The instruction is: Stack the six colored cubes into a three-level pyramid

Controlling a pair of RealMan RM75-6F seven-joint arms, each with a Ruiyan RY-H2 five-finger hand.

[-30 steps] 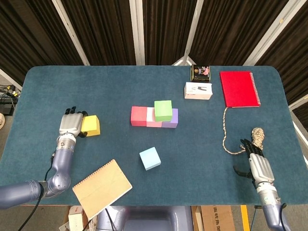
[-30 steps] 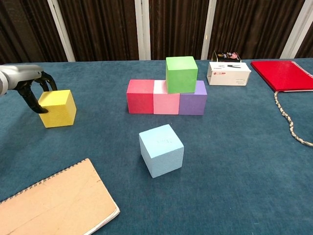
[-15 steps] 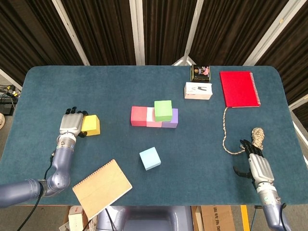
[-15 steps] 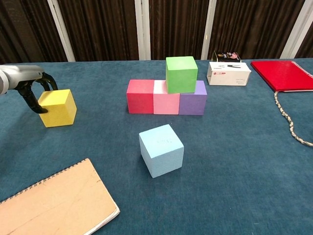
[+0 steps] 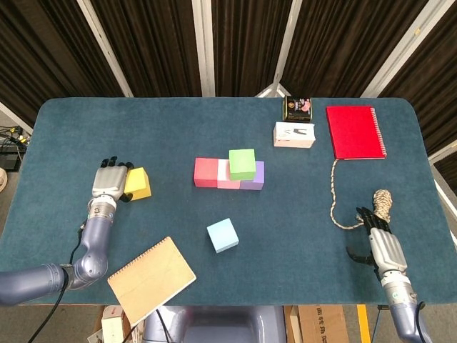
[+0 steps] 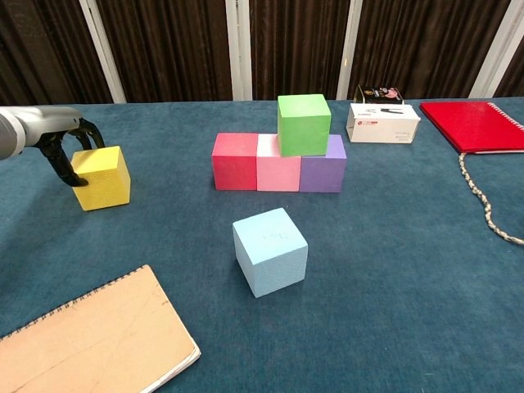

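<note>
A red cube [image 5: 206, 172], a pink cube [image 5: 227, 183] and a purple cube [image 5: 258, 176] stand in a row at the table's middle. A green cube [image 5: 242, 163] sits on top, over the pink and purple ones. Alone in front of the row lies a light blue cube [image 5: 223, 235]. At the left, my left hand [image 5: 108, 183] grips the yellow cube [image 5: 137, 183], thumb on its front side and fingers behind it; the cube looks slightly tilted. In the chest view the same yellow cube [image 6: 102, 178] shows at far left. My right hand [image 5: 378, 239] rests at the front right, holding nothing.
A tan spiral notebook [image 5: 151, 279] lies at the front left edge. A red notebook [image 5: 355, 132], a white box [image 5: 294, 134] and a dark tin [image 5: 298, 108] stand at the back right. A coiled rope [image 5: 343, 207] trails beside my right hand.
My left hand has shifted the yellow cube a little to the right, toward the row. The right hand and the other cubes have not moved.
</note>
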